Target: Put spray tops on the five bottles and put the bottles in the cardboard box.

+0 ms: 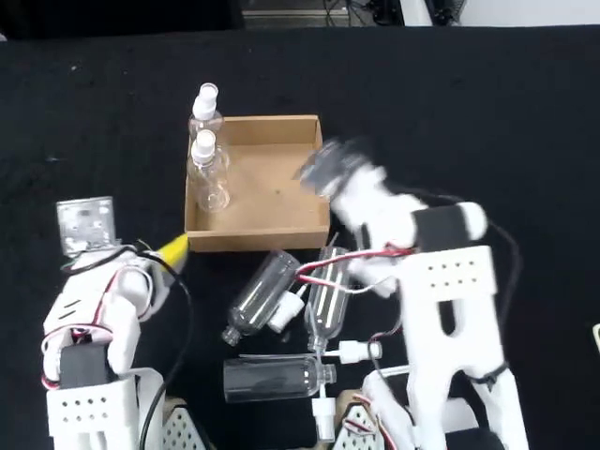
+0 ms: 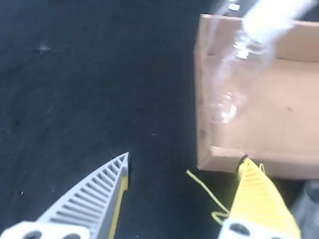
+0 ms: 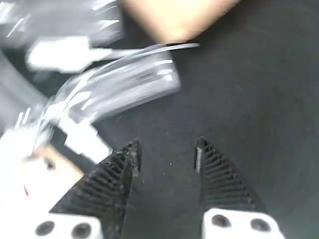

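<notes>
The left tool [image 2: 184, 159] was wide apart and empty, just by the front left corner of the cardboard box [image 1: 253, 234]. One topped bottle [image 1: 208, 173] stood inside the box, and a second topped bottle [image 1: 204, 117] stood at its back left corner. Three bare bottles [image 1: 262, 292] lay in front of the box beside loose spray tops [image 1: 352, 352]. The right tool [image 3: 168, 143], part open and empty, hung by the box's right side. The likely next job was to pick up a bare bottle and fit a top on it.
</notes>
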Available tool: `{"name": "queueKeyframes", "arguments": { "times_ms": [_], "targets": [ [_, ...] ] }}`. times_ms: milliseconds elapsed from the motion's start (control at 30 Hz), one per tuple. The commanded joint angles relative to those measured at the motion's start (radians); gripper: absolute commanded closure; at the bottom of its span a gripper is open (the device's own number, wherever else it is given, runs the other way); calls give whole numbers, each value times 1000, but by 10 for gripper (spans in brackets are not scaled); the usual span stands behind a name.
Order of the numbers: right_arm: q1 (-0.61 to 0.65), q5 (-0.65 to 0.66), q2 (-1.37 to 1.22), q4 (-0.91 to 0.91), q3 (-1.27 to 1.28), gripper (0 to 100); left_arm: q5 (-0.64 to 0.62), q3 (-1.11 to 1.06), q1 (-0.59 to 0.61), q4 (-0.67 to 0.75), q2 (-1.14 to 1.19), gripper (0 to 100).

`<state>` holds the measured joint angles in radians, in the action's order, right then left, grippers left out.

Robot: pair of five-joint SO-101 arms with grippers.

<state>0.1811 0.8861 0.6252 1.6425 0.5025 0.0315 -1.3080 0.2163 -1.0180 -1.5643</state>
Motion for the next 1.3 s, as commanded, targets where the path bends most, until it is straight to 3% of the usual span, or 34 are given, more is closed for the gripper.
{"name": "queueKeyframes", "arguments": {
  "times_ms": [0, 133, 300, 400, 567, 767, 1267],
  "targets": [
    [130, 219, 22, 68, -42, 776, -77, -4, 111, 89, -6, 680],
    [288, 255, 16, 66, -36, 711, -183, 5, 237, 107, -6, 680],
    [517, 262, 4, 52, -35, 706, -275, -2, 360, 157, -5, 680],
    [585, 307, -68, 25, -18, 706, -325, 2, 409, 153, -5, 680],
    [597, 384, -232, -43, -12, 705, -368, 1, 450, 155, -5, 680],
    [598, 531, -257, -86, -16, 705, -367, 7, 452, 157, -5, 680],
    [628, 535, -288, -413, 165, 709, -365, 8, 455, 157, -12, 680]
  ]
}}
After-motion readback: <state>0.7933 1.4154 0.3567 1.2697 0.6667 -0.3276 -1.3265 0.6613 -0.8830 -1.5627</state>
